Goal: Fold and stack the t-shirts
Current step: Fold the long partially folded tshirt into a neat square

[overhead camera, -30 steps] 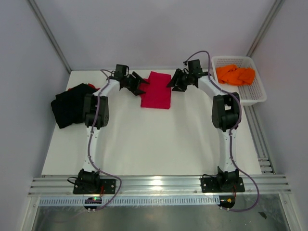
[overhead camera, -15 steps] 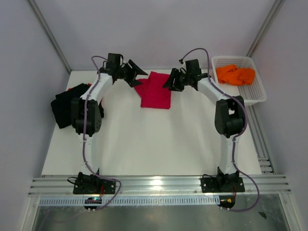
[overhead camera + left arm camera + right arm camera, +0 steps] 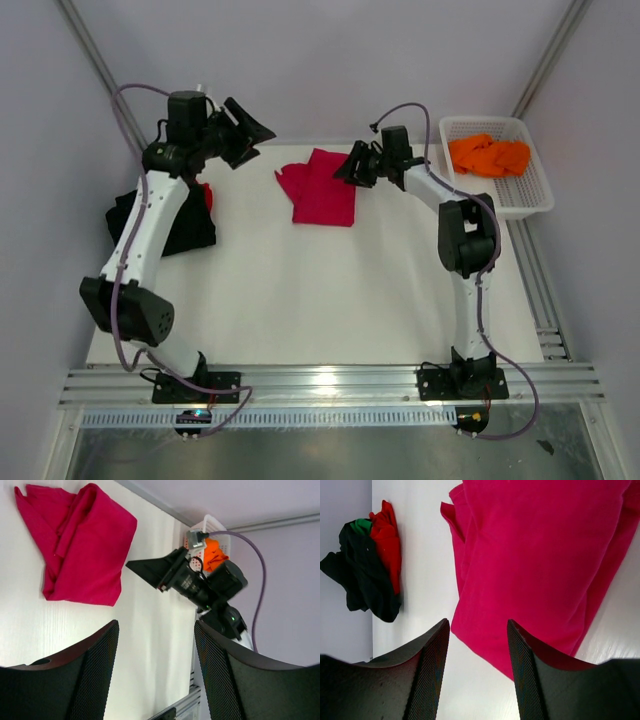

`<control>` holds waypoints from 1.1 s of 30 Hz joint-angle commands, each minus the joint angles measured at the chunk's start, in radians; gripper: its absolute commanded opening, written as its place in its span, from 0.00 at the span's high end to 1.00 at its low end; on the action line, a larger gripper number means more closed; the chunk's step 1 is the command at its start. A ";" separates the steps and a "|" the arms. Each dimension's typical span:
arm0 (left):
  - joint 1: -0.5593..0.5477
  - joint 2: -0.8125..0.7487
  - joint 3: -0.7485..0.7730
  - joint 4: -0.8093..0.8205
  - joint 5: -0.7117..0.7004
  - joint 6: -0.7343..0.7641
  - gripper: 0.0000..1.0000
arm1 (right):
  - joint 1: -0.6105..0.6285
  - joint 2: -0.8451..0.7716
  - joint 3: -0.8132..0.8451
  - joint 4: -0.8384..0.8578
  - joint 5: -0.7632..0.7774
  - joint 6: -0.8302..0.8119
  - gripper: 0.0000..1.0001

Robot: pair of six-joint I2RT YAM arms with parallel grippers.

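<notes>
Crimson cloth t-shirt (image 3: 322, 188), roughly folded, lies far-centre on the white bench (image 3: 300, 300), a loose flap poking left. Left jaws and right jaws gape partly, both empty. Better to tuck that flap flat before stacking it.

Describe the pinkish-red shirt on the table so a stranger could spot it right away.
On the white table, look to the middle of the far edge. The crimson t-shirt lies there, folded into a rough rectangle. It is the only folded one, unlike the black heap at the left edge and the orange shirt in the white basket.
</notes>
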 commanded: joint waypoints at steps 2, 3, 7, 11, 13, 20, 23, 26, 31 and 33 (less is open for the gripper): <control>-0.014 -0.216 -0.173 0.072 -0.080 0.020 0.36 | 0.005 0.046 0.068 0.166 -0.005 0.069 0.46; -0.023 -0.253 -0.267 0.094 -0.111 0.017 0.36 | 0.005 0.065 0.065 0.180 -0.011 0.107 0.46; -0.042 -0.405 -0.472 0.158 -0.159 0.000 0.35 | 0.012 0.125 0.057 0.329 -0.041 0.219 0.46; -0.042 -0.500 -0.581 0.125 -0.194 -0.003 0.35 | 0.055 0.173 0.054 0.346 -0.041 0.247 0.46; -0.042 -0.526 -0.594 0.092 -0.206 0.001 0.35 | 0.072 0.188 0.043 0.350 -0.039 0.244 0.46; -0.042 -0.579 -0.620 0.048 -0.219 0.029 0.35 | 0.141 0.225 -0.006 0.254 -0.033 0.223 0.46; -0.042 -0.586 -0.641 0.031 -0.220 0.026 0.35 | 0.172 0.224 -0.026 0.156 -0.033 0.161 0.46; -0.042 -0.602 -0.646 0.028 -0.226 0.024 0.35 | 0.189 0.164 -0.089 0.124 -0.021 0.129 0.46; -0.042 -0.603 -0.614 0.019 -0.214 0.028 0.35 | 0.218 0.046 -0.182 0.025 -0.004 0.086 0.46; -0.042 -0.608 -0.607 0.014 -0.212 0.026 0.35 | 0.227 -0.028 -0.225 0.016 0.002 0.077 0.46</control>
